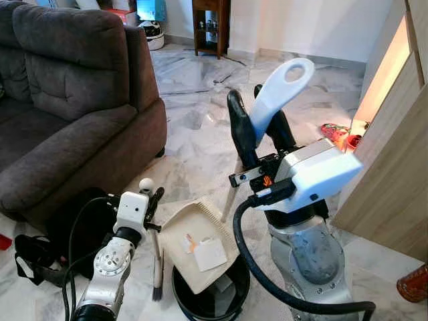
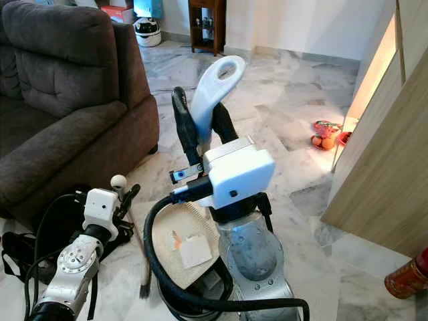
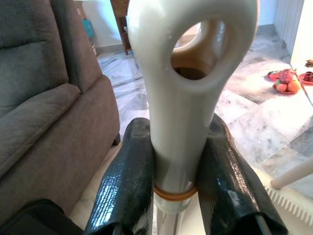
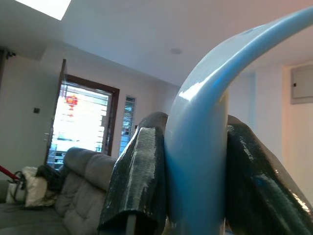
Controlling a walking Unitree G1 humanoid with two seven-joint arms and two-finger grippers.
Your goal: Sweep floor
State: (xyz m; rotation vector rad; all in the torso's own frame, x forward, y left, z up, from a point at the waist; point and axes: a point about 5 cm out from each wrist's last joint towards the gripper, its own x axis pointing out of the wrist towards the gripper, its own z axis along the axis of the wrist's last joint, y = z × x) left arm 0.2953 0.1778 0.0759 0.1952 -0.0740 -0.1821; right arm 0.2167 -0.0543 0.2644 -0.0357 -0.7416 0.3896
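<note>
Nearest to the robot, a black bin [image 1: 234, 286] stands on the marble floor [image 1: 200, 127] with the cream dustpan [image 1: 190, 227] lying tilted across its rim, a scrap of white paper [image 1: 210, 254] still resting on the pan. Just to the pan's left the brush [image 1: 158, 257] hangs almost upright, bristles down beside the bin. The left gripper [image 1: 154, 200] has both black fingers closed tight on the brush's cream looped grip. From the pan a thin rod climbs up and away to the dustpan handle [image 1: 284, 83], a white loop pinched firmly between the fingers of the right gripper [image 1: 251, 100]. So the pan's long axis runs from the bin up toward the right arm, while the paper lies closer to the left arm and its brush. Emptying the pan probably means either lifting that handle to steepen the tilt or drawing the bristles rightward across the pan. Beyond, a dark grey sofa [image 1: 73, 100] stands on the left.
</note>
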